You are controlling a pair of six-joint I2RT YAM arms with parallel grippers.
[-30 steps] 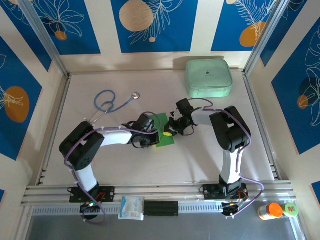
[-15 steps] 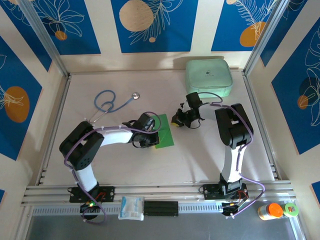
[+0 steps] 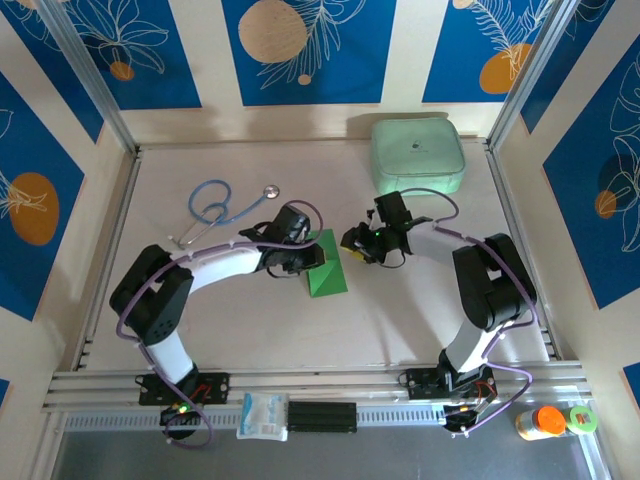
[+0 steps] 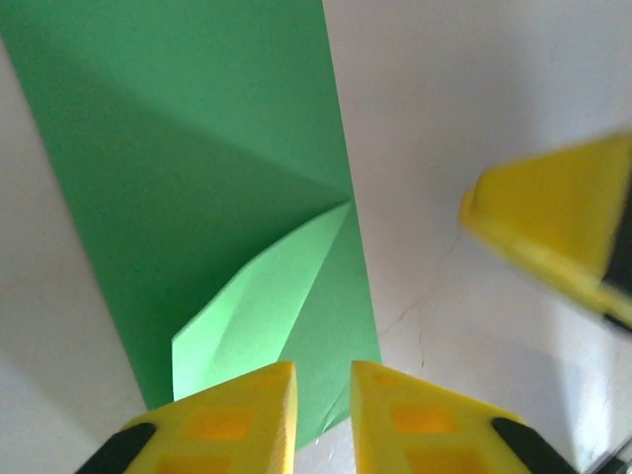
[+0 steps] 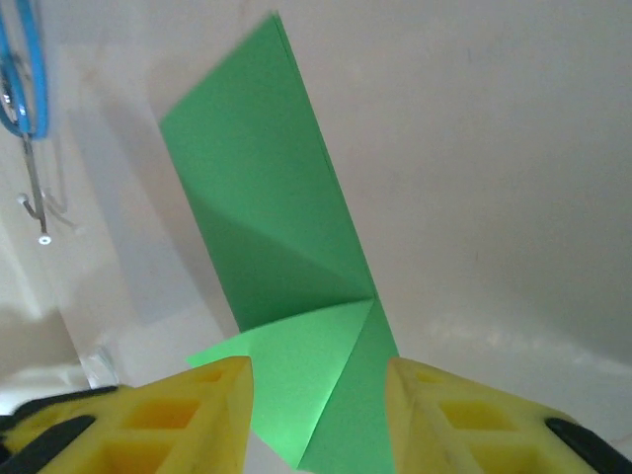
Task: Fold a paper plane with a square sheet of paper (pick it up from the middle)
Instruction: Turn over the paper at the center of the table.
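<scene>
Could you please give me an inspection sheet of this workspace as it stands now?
Surface: pale, flat table.
Job's things: green paper, folded into a narrow strip with one corner flap turned over, lying on the table.
Clutter: stethoscope and mint case, both apart from the paper.
Grippers: left gripper, jaws slightly apart over the paper's end; right gripper open, nothing held.
Cables: purple cables running along both arms.
Surroundings: blue printed wall panels.

One green paper sheet (image 3: pixel 327 270), one mint case (image 3: pixel 418 155), one stethoscope (image 3: pixel 270 191).
</scene>
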